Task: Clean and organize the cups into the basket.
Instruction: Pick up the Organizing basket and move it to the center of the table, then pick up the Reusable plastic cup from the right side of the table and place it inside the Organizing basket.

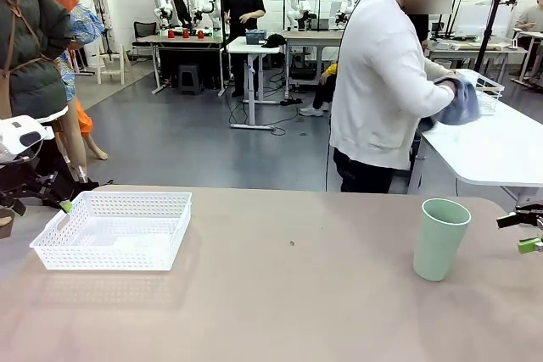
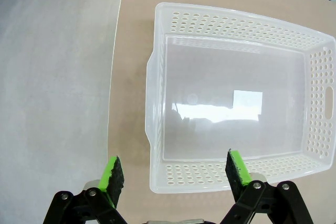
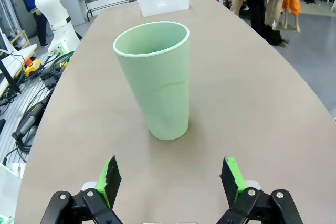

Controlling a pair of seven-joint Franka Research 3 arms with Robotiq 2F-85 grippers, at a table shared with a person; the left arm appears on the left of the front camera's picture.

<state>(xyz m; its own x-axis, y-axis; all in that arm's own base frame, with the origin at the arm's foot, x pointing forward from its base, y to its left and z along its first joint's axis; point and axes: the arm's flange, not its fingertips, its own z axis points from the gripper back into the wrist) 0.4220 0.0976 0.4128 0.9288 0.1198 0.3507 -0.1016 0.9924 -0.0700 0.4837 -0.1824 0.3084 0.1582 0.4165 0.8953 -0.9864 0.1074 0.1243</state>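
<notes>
One pale mint green cup (image 1: pixel 439 238) stands upright on the tan table at the right; the right wrist view shows it (image 3: pixel 156 79) straight ahead of my right gripper (image 3: pixel 170 174), which is open and a short way from it. That gripper (image 1: pixel 528 231) sits at the table's right edge. The white lattice basket (image 1: pixel 116 228) rests empty at the left. My left gripper (image 2: pixel 176 173) hangs open above the basket's (image 2: pixel 234 181) near wall, and its arm (image 1: pixel 25 177) hovers by the table's left edge. Beyond the table a person wipes something hidden in a blue-grey cloth (image 1: pixel 460 100).
The person in a white top (image 1: pixel 380 82) stands at the far side, turned toward a white side table (image 1: pixel 492 148) that carries a white wire basket (image 1: pixel 484 91). The tan tabletop (image 1: pixel 288 294) lies open between basket and cup. Cables (image 3: pixel 31 103) trail on the floor beside the table.
</notes>
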